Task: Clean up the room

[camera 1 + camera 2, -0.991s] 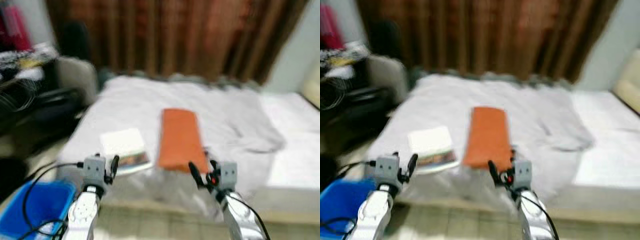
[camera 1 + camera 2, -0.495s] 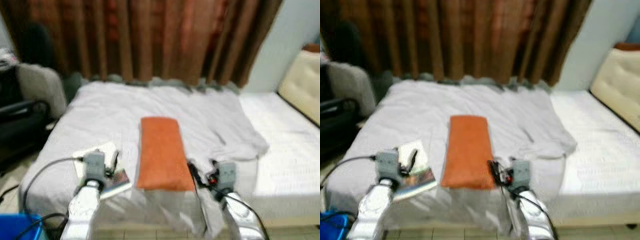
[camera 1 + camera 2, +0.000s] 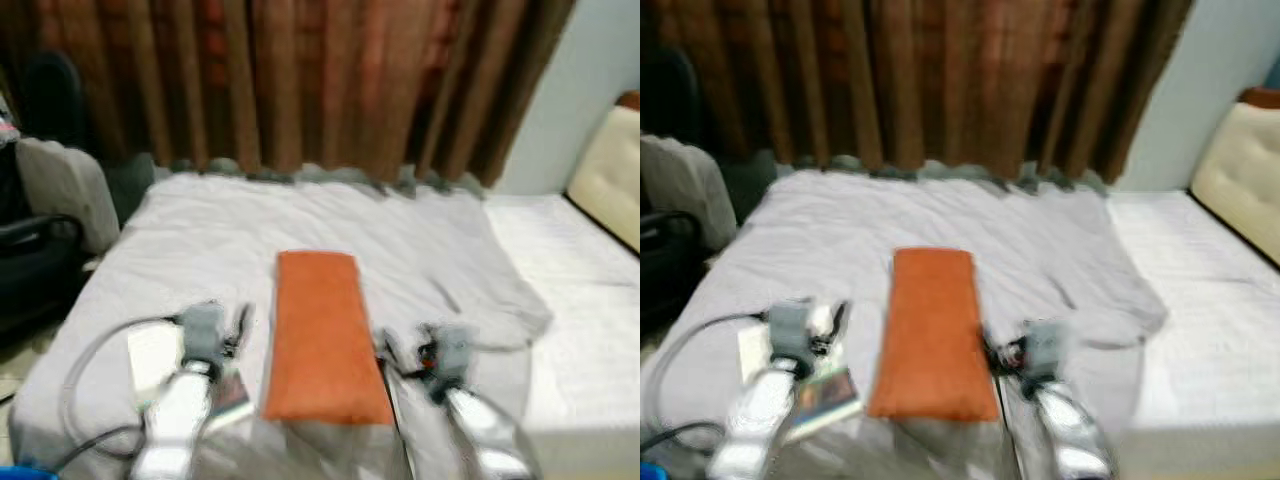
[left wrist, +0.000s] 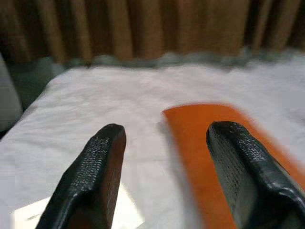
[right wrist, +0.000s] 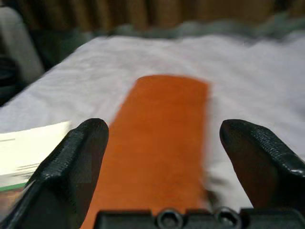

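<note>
Orange pillow (image 3: 322, 335): long and padded, flat on the bed (image 3: 200, 230), its near end at the bed's front edge, between the 2 grippers.
Left gripper (image 4: 164, 176): raised over the bed's near-left part, fingers spread apart, nothing between them.
Right gripper (image 5: 164, 162): raised just right of the pillow's near end, fingers wide apart, nothing held.
Book (image 3: 815, 385): lies beside the pillow on its left, under the left arm; cover printed, writing too blurred to read.
Open room: bare grey sheet beyond the pillow up to the brown curtain (image 3: 300, 80).
Right side: white mattress (image 3: 590, 290), cream headboard (image 3: 612, 170).
Left side: dark chair (image 3: 35, 250).
</note>
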`<state>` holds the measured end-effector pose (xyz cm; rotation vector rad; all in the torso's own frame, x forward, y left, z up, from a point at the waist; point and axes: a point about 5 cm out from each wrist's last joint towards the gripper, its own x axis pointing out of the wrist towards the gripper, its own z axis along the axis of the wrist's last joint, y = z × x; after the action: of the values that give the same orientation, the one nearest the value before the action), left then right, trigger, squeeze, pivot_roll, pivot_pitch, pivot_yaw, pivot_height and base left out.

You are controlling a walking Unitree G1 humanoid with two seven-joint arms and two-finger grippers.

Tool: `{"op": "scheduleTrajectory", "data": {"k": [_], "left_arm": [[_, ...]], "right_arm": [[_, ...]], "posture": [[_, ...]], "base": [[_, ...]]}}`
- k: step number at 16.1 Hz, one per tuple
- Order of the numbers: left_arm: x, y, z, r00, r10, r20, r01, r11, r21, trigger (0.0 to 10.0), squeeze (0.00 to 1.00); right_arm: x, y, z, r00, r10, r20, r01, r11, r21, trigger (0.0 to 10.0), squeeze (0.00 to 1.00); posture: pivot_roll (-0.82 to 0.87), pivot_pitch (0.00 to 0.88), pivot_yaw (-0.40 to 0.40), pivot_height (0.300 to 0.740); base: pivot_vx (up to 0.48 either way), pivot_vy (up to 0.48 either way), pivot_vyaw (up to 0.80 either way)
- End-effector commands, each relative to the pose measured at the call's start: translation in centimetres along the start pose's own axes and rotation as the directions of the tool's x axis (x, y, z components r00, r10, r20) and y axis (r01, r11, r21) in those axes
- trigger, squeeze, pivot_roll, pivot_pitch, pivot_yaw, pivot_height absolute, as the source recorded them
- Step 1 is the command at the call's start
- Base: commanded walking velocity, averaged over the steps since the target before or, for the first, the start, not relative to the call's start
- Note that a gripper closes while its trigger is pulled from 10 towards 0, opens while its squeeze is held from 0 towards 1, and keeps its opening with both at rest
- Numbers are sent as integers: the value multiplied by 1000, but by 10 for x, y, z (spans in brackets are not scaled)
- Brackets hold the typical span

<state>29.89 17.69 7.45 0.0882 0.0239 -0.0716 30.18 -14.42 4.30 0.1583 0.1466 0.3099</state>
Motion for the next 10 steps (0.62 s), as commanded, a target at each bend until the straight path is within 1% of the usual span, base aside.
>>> {"op": "scheduleTrajectory", "data": {"k": [1, 2, 4, 5, 6, 7, 8, 9, 10], "left_arm": [[8, -15, 2, 998, -66, -7, 66, 998, -19, 10000, 0], [11, -20, 0, 995, -97, -26, 97, 995, -22, 10000, 0], [16, -19, -5, 992, -106, -65, 103, 994, -40, 10000, 0], [24, -11, -10, 990, -78, -121, 69, 995, -77, 10000, 0], [30, -1, -11, 987, -40, -158, 20, 992, -127, 10000, 0], [34, 10, -12, 980, -13, -199, -21, 986, -164, 10000, 0], [36, 16, -14, 974, 4, -227, -49, 980, -192, 10000, 0], [36, 19, -15, 971, 14, -240, -71, 971, -230, 10000, 0], [39, 19, -15, 965, -40, -260, -71, 913, -402, 10000, 0]], "right_arm": [[-2, -15, 1, 999, -43, -20, 43, 999, 10, 10000, 0], [-1, -18, 3, 998, -60, -22, 61, 998, 14, 10000, 0], [1, -21, 3, 997, -75, -34, 76, 997, 35, 10000, 0], [4, -19, -8, 989, -62, -131, 76, 992, 102, 10000, 0], [7, -16, -16, 977, -23, -214, 61, 983, 171, 10000, 0], [10, -13, -17, 971, 13, -240, 38, 978, 205, 10000, 0], [12, -12, -15, 971, 26, -239, 24, 978, 206, 10000, 0], [13, -12, -13, 973, 34, -230, 13, 980, 199, 10000, 0], [15, -25, 1, 988, -56, -142, 92, 961, 263, 10000, 0]], "posture": [[129, 0, -93, 740], [129, 0, -93, 740], [126, 0, -92, 740], [110, 0, -86, 740], [111, 6, -86, 740], [110, 25, -86, 740], [108, 36, -87, 740], [100, 80, -88, 740], [84, 211, -103, 740]], "base": [[480, 0, 0], [480, 0, 0], [480, 0, 0], [480, 0, 0], [0, 0, 0], [0, 0, 0], [0, 0, 0], [0, 0, 0], [0, 0, 0]]}}
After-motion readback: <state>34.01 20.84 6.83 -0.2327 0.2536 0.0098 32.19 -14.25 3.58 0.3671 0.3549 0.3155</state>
